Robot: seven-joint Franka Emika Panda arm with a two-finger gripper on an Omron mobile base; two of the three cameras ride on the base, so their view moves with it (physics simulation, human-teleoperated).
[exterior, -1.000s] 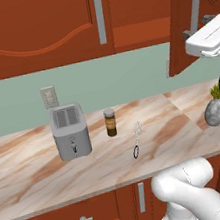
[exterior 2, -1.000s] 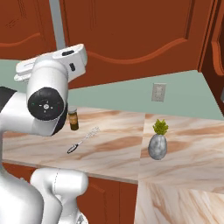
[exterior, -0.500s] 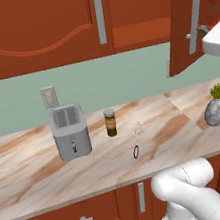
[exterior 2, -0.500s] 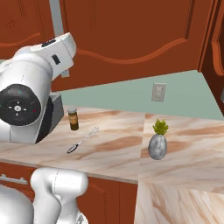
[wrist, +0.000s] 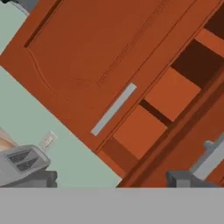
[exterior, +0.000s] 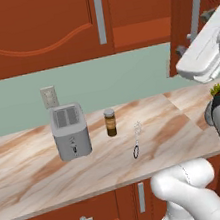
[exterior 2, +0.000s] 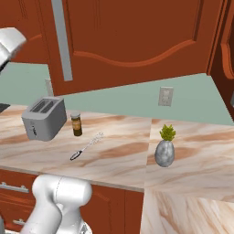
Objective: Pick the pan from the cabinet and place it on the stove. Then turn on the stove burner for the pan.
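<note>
Up close, the spread pincer (wrist: pixel 112 178) faces the reddish wooden cabinet (wrist: pixel 92 57) with its flat grey bar handle (wrist: pixel 113 109).

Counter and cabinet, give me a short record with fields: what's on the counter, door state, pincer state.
counter items: toaster, spice jar, whisk, potted plant
whisk: lying flat, in front of the jar, apart from it
cabinet: one door swung open, shelves seen in the hand view; no pan visible on them
closed door handle: grey bar
wall: outlet on green backsplash
pincer: open, holding nothing
</note>
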